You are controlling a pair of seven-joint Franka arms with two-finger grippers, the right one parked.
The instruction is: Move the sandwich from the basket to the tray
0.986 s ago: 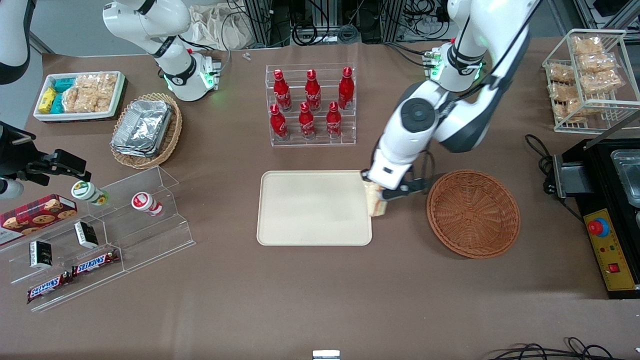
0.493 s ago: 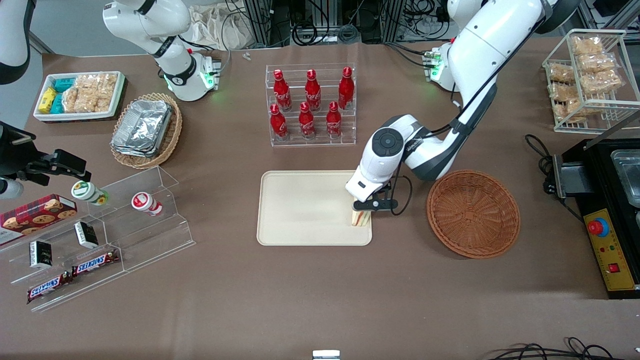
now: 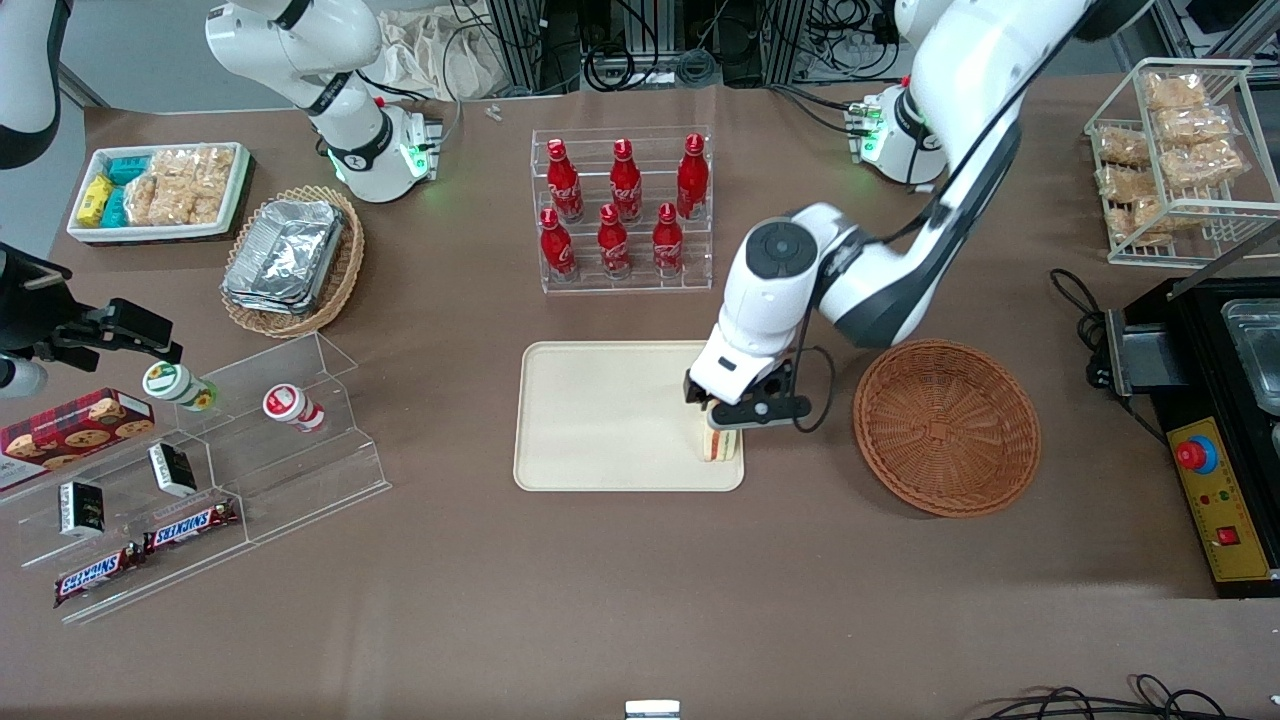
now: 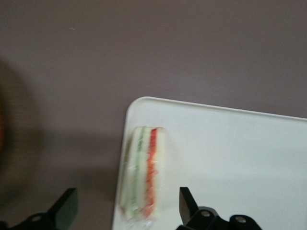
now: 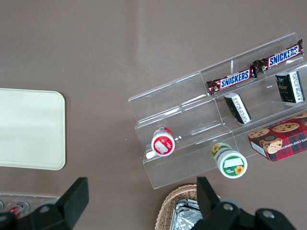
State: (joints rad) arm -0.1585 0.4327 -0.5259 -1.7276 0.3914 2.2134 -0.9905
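The sandwich (image 3: 721,444) lies on the cream tray (image 3: 610,420), at the tray's corner nearest the front camera and toward the basket. It also shows in the left wrist view (image 4: 145,175), with its green and red filling stripes up, near the tray's rim (image 4: 125,143). My left gripper (image 3: 738,408) hangs well above the sandwich. Its fingers (image 4: 64,208) are spread wide and do not touch the sandwich. The reddish-brown wicker basket (image 3: 946,427) stands beside the tray, toward the working arm's end, with nothing in it.
A clear rack of red bottles (image 3: 622,210) stands farther from the front camera than the tray. A tan basket of foil containers (image 3: 290,260) and an acrylic snack stand (image 3: 200,470) lie toward the parked arm's end. A black machine (image 3: 1215,420) stands at the working arm's end.
The gripper carried the sandwich from the tray's edge onto the tray, then opened and let it go. It is no higher than before; the sandwich rests on the tray.
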